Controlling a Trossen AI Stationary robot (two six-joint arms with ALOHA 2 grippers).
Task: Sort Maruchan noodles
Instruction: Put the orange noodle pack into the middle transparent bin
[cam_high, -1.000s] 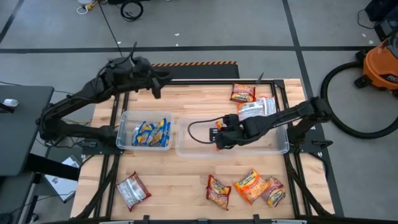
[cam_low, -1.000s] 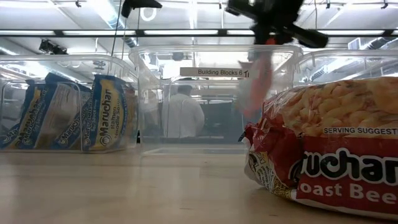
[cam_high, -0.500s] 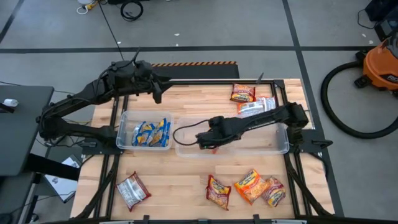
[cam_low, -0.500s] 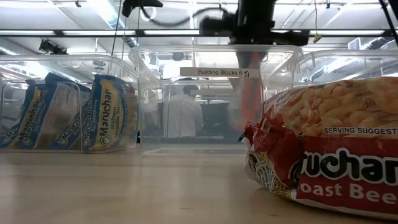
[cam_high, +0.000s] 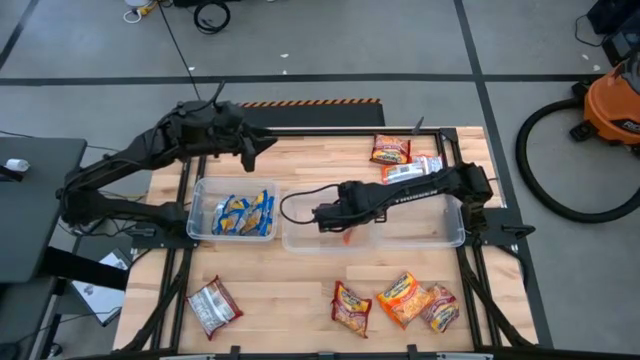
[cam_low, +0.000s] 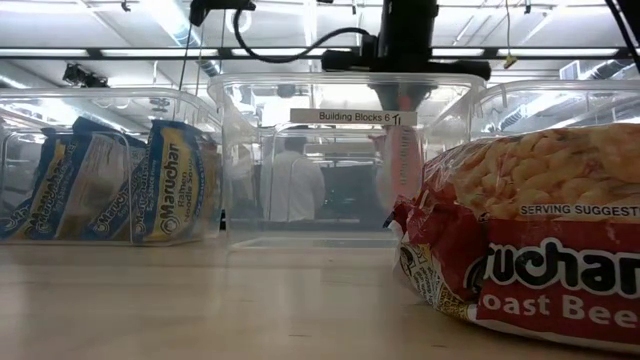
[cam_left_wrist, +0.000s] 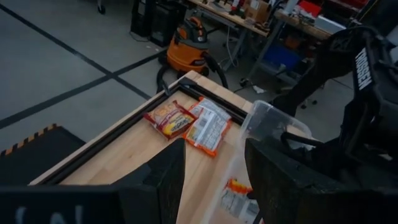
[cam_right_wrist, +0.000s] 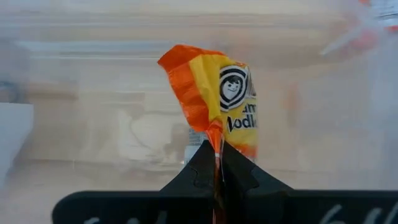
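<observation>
- The left gripper (cam_high: 250, 150) is seen at the upper left of the high view, with its fingers apart and nothing in them.
- Blue packets (cam_high: 245, 213) are kept in the left bin (cam_high: 200, 186).
- An orange packet (cam_right_wrist: 224, 102) is pinched tight by the right gripper (cam_high: 347, 228), over the middle bin (cam_high: 452, 238).
- More packets (cam_high: 398, 298) are spread along the bottom right.

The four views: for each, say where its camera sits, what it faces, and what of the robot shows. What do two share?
High: overhead, both arms, right gripper over the middle bin.
Low: table height, facing the bins.
Left wrist: left gripper, open, facing far-corner packets.
Right wrist: right gripper shut on the orange packet.
Shared: high and low show that packet hanging in the bin.
</observation>
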